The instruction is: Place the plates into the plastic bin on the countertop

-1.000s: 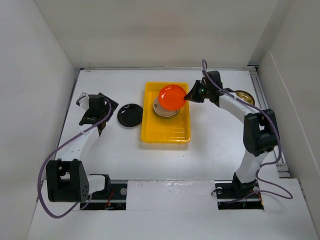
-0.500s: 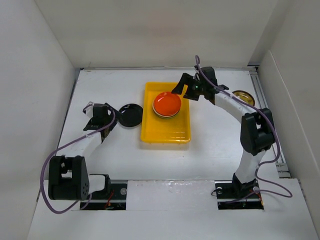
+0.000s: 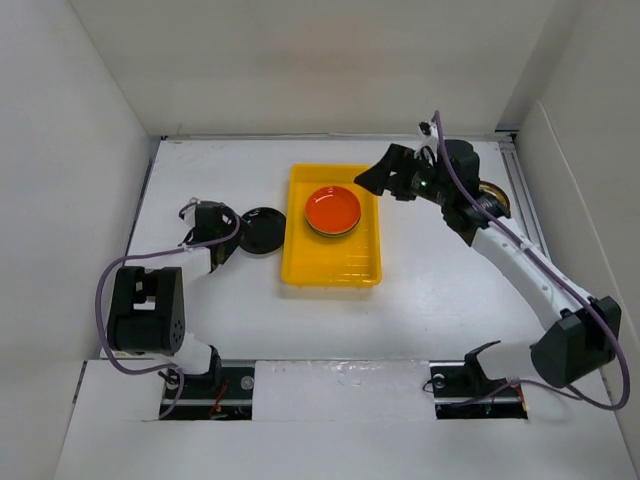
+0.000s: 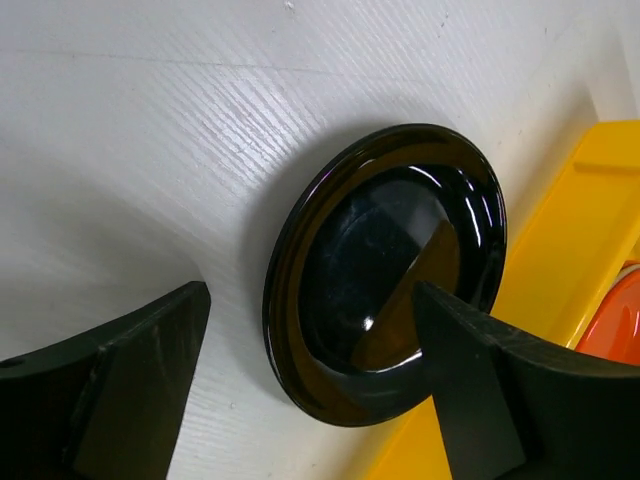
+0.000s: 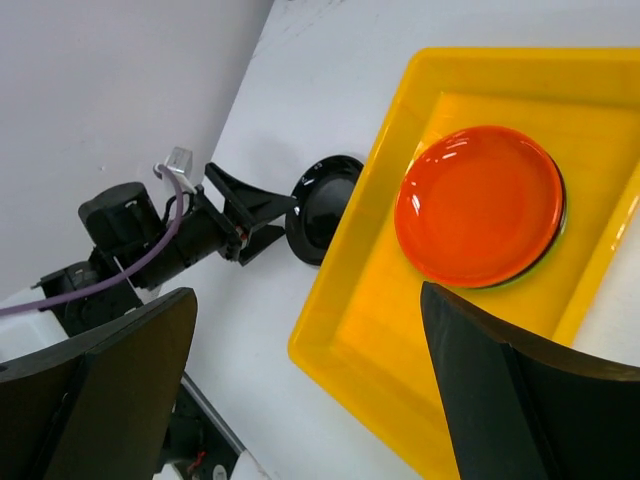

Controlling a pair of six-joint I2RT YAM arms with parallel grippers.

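Observation:
The yellow plastic bin [image 3: 330, 272] lies mid-countertop. An orange plate [image 3: 334, 209] tops a small stack of plates in its far half, also seen from the right wrist [image 5: 480, 205]. My right gripper [image 3: 375, 180] hovers open and holds nothing, above the bin's far right corner [image 5: 310, 390]. A black plate [image 3: 260, 230] rests on the countertop just left of the bin. My left gripper [image 3: 225, 235] is low beside it, open, its jaws straddling the near rim of the black plate [image 4: 390, 270]; a gap shows at the left finger [image 4: 130, 380]. A gold-patterned plate [image 3: 492, 195] sits far right, half hidden by the right arm.
White walls close in the countertop on the left, back and right. The bin's left wall [image 4: 560, 250] runs just right of the black plate. The bin's near half [image 5: 400, 330] holds no plates.
The right gripper let the orange plate down onto the stack in the bin, opened and rose. The left gripper moved right to the black plate, its jaws narrowing slightly.

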